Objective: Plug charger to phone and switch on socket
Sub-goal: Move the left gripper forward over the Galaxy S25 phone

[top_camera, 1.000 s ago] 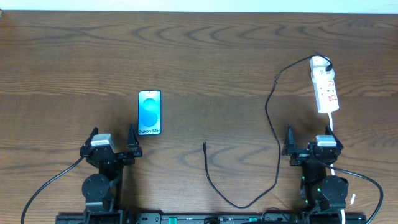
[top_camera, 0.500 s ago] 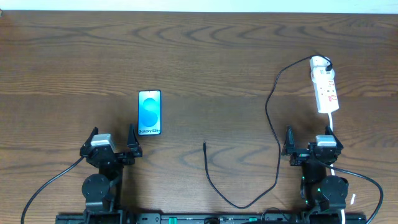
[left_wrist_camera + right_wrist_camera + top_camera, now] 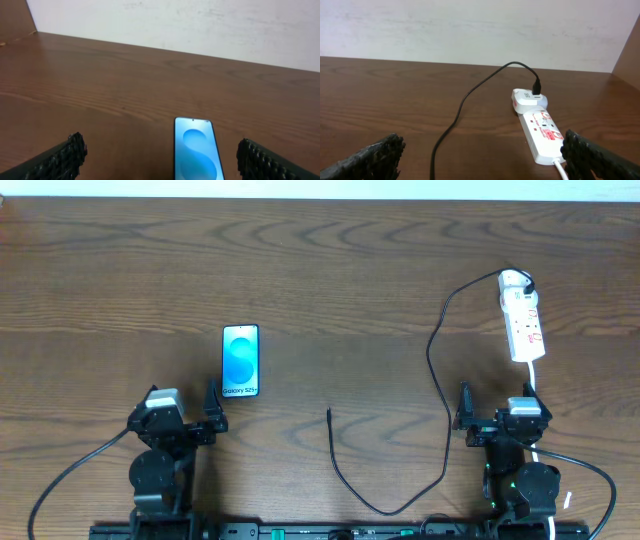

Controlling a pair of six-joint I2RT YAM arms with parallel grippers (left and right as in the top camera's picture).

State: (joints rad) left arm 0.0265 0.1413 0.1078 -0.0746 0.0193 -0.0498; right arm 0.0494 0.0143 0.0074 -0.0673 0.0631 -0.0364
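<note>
The phone [image 3: 241, 361] lies flat on the table, light blue screen up, just beyond my left gripper [image 3: 180, 404]; it also shows in the left wrist view [image 3: 196, 148], right of centre between the fingers. My left gripper [image 3: 165, 160] is open and empty. The socket [image 3: 522, 321], a white power strip with red marks, lies at the right, beyond my right gripper [image 3: 498, 409]. The charger [image 3: 437, 370], a thin black cable, runs from an adapter at the socket's far end down to a free plug tip [image 3: 329, 413] mid-table. In the right wrist view the socket [image 3: 543, 131] and charger [image 3: 465, 100] show; my right gripper [image 3: 485, 160] is open and empty.
The socket's white cord [image 3: 534, 380] runs toward the right arm base. Thick black robot cables [image 3: 70, 480] loop at the near edge by both arm bases. A pale wall [image 3: 470, 30] stands behind the table's far edge.
My left gripper has only just started to move. The right arm, phone, charger and socket have not moved.
</note>
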